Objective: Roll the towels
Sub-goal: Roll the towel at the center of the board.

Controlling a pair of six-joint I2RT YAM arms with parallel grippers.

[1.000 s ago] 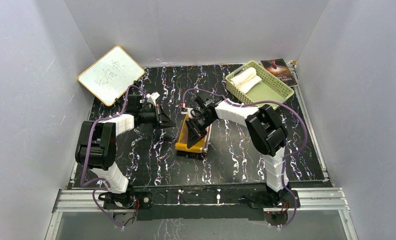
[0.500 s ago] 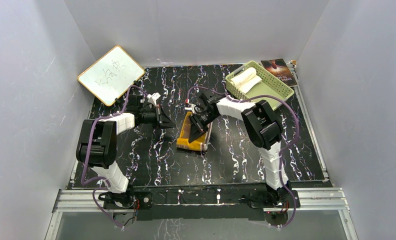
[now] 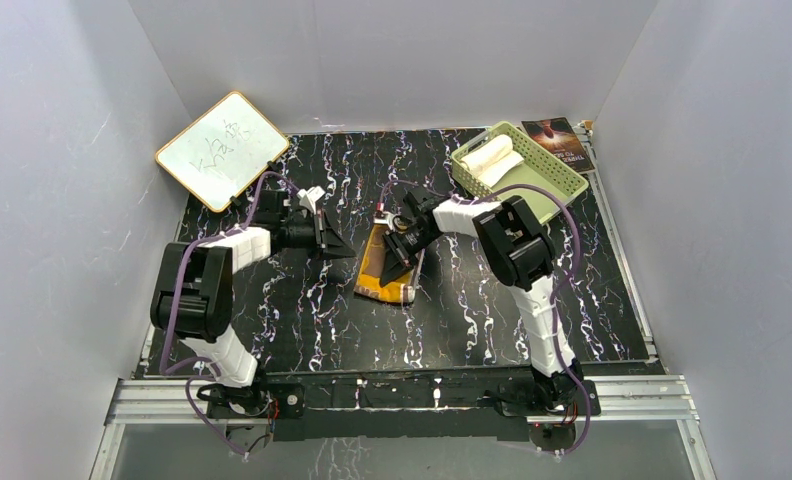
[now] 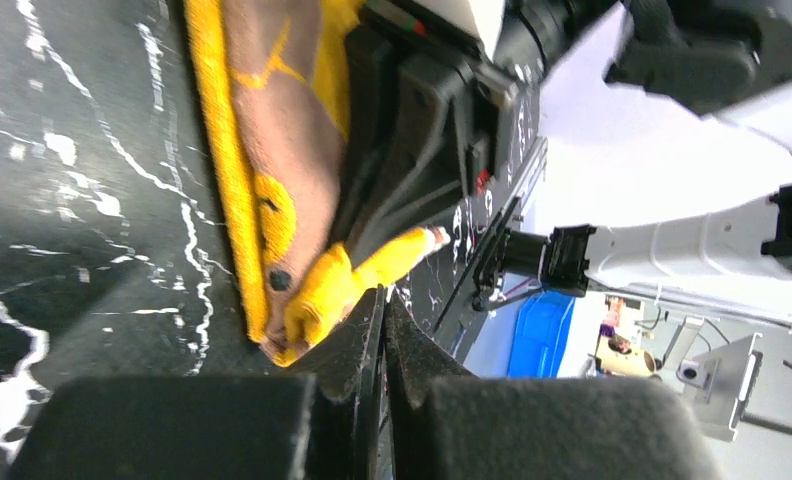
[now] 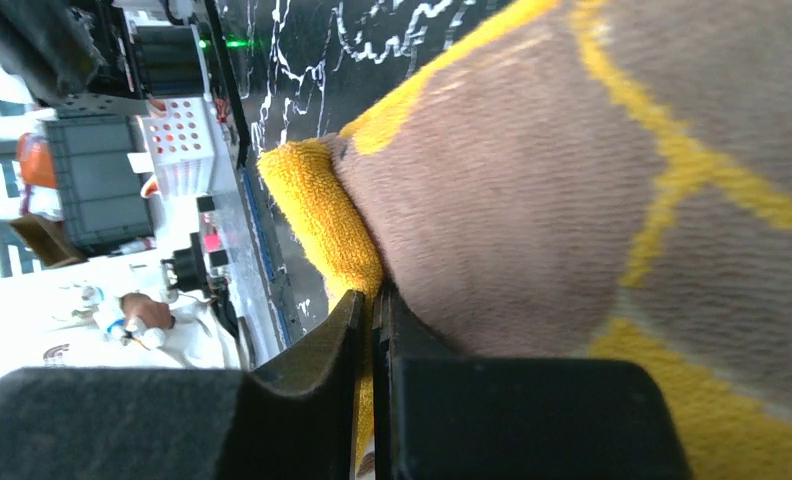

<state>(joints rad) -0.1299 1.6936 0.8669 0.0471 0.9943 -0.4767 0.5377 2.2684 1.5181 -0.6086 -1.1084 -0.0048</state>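
**Right arm pinching the yellow towel's hem, roll barely begun**

The right gripper (image 3: 397, 258) is closing almost completely on the thick hem of the mustard-yellow towel (image 3: 380, 284), as its own wrist view shows. That towel is lying near the middle of the table (image 3: 452, 310), a mostly flat strip running from the far side toward the near edge. The cream-white towel (image 3: 490, 157) is sitting as a roll in the green basket (image 3: 562, 190) by the far right corner. So the work seems to be about halfway, with the second towel's first turn in hand.

Next, the pinched hem probably needs turning over onto the cloth and rolling along the strip, with the sides kept even.

The right arm is rising from the near edge, bending at the elbow and stretching leftward, its wrist tipping down onto the towel. The left arm is reaching rightward from the left end of the near edge. The left gripper (image 3: 337, 243) is hanging low just beside the towel's corner, its fingers pressing together on nothing.
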